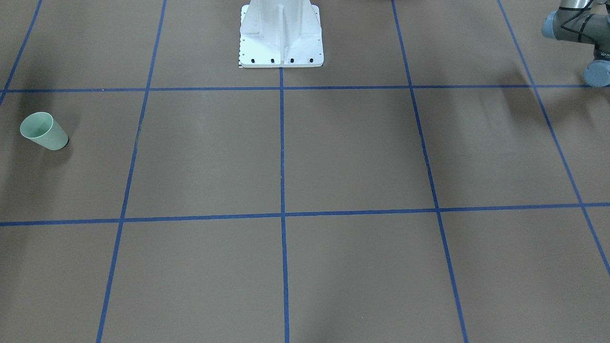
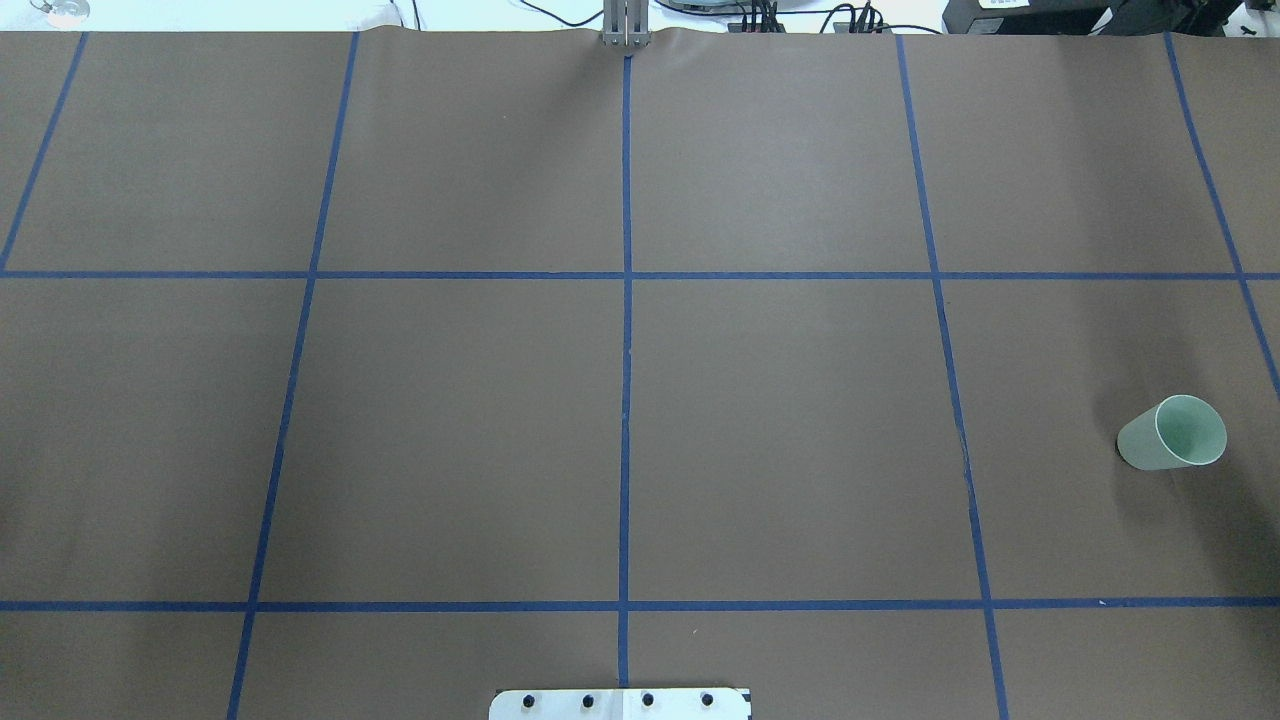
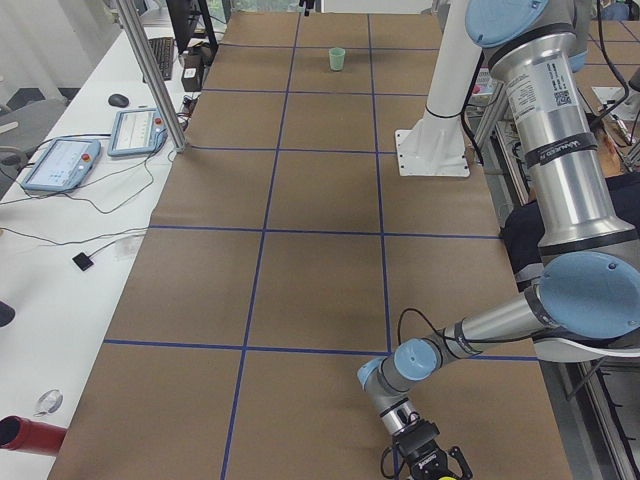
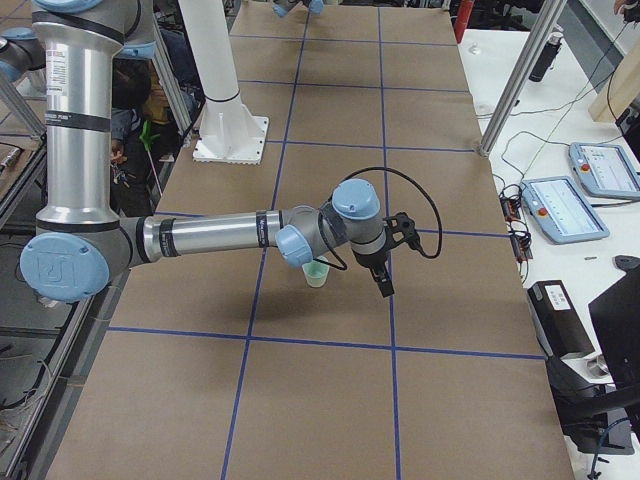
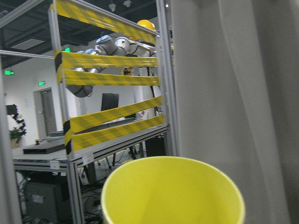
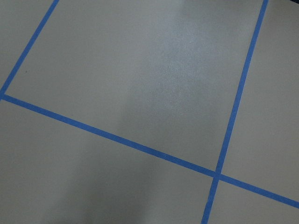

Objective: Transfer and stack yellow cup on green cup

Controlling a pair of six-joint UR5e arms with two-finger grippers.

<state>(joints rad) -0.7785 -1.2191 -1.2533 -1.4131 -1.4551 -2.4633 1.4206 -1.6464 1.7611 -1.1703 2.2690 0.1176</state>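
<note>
The green cup (image 2: pixel 1172 432) stands upright on the brown table at its right side; it also shows in the front view (image 1: pixel 44 131), the left side view (image 3: pixel 338 59) and the right side view (image 4: pixel 317 272). My right gripper (image 4: pixel 385 282) hangs just beside it, above the table; it is open. The yellow cup (image 5: pixel 173 193) fills the bottom of the left wrist view, rim towards the camera; no fingers show there. My left gripper (image 3: pixel 432 466) is at the table's left end; it holds the yellow cup.
The robot's white base (image 1: pixel 281 35) stands at the table's near-middle edge. Blue tape lines (image 2: pixel 626 300) divide the brown table into squares. Tablets and cables (image 3: pixel 60 160) lie on the white bench beyond the far edge. A left arm joint (image 1: pixel 574 26) shows at the front view's top right.
</note>
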